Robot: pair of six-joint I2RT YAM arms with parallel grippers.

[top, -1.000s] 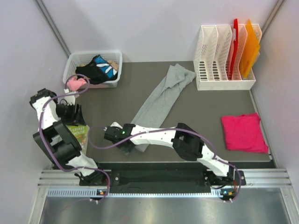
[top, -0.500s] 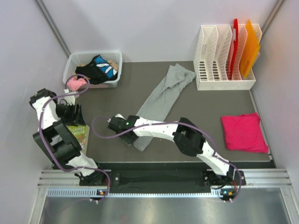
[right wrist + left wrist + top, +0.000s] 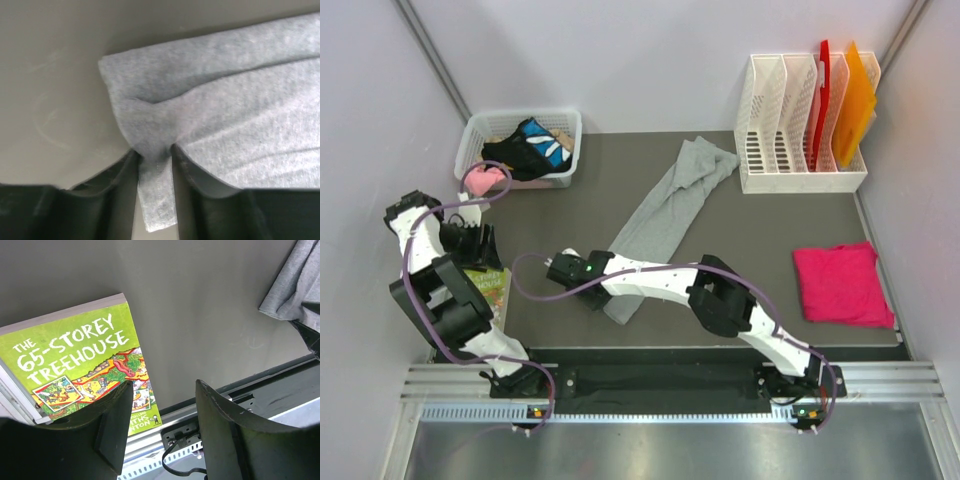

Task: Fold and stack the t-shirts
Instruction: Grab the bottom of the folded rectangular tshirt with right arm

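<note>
The light grey t-shirt [image 3: 665, 210] lies as a long crumpled strip running diagonally across the middle of the dark table. My right gripper [image 3: 603, 298] is at its near end. In the right wrist view my right gripper [image 3: 155, 155] is closing on a corner of the grey shirt [image 3: 225, 100], and a flap of cloth hangs between the fingers. The magenta-pink t-shirt [image 3: 840, 283] lies folded at the right edge of the table. My left gripper [image 3: 480, 245] is at the far left, open and empty [image 3: 162, 425] above a green book [image 3: 75, 365]. The shirt's end shows at top right [image 3: 295, 285].
A white basket [image 3: 565, 118] of mixed clothes stands at the back left. A white file rack [image 3: 800, 178] at the back right holds an orange folder [image 3: 858, 100] and a red folder [image 3: 823, 85]. The green book [image 3: 488, 285] lies at the near left edge.
My right wrist has shifted slightly away from the near edge. The left arm has barely moved.
</note>
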